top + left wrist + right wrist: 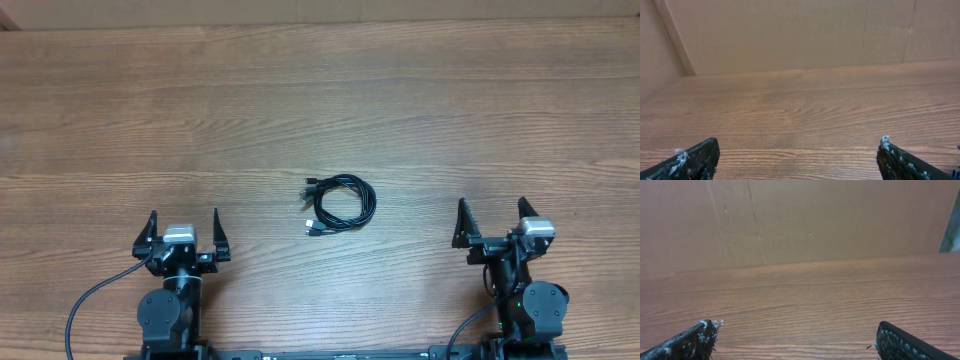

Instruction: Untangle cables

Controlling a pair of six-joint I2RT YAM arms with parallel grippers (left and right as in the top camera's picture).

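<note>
The cables (340,204) lie as one small black coil in the middle of the wooden table (320,100), with plug ends poking out on its left side. My left gripper (184,222) stands open at the front left, well to the left of the coil and nearer me. At the front right my right gripper (492,212) is open too, apart from the coil. Both wrist views show only bare wood between the black fingertips (702,155) (897,337); the cables' plug ends just show at the right edge of the left one.
A brown wall (790,35) rises behind the table's far edge. A thick black wire (95,295) loops off the left arm's base near the front edge.
</note>
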